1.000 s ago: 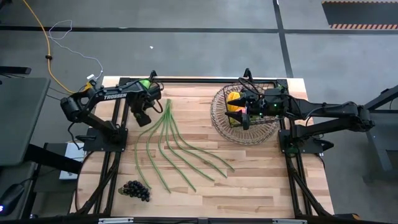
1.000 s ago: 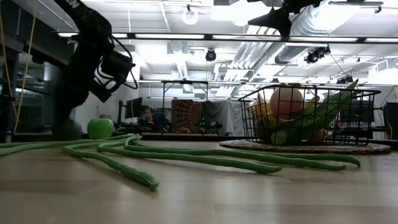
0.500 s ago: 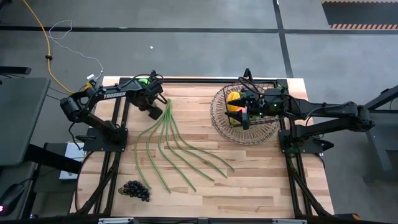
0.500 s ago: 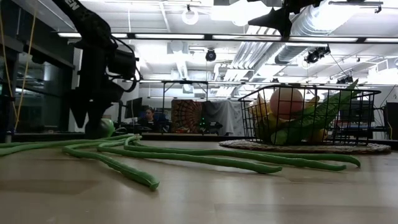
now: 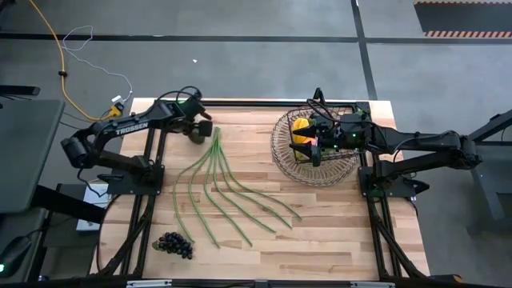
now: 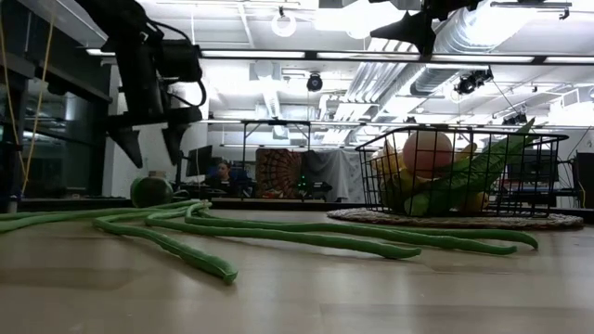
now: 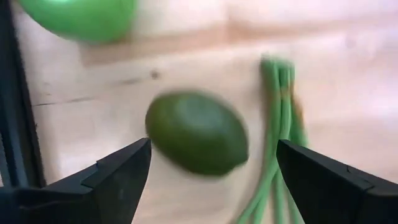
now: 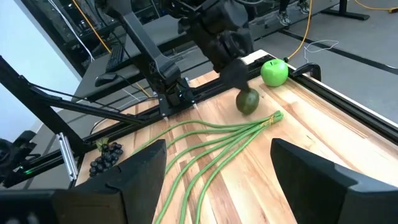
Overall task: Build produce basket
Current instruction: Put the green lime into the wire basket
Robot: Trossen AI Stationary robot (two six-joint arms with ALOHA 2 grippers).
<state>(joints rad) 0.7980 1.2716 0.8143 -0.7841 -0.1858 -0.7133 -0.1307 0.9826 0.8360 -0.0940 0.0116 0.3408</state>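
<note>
Left gripper open above avocado

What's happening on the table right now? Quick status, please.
Left pincer open above avocado. Right pincer open over basket. Beans, grapes, green apple lie outside. Nothing in the way.

One avocado, one apple, one basket.
</note>
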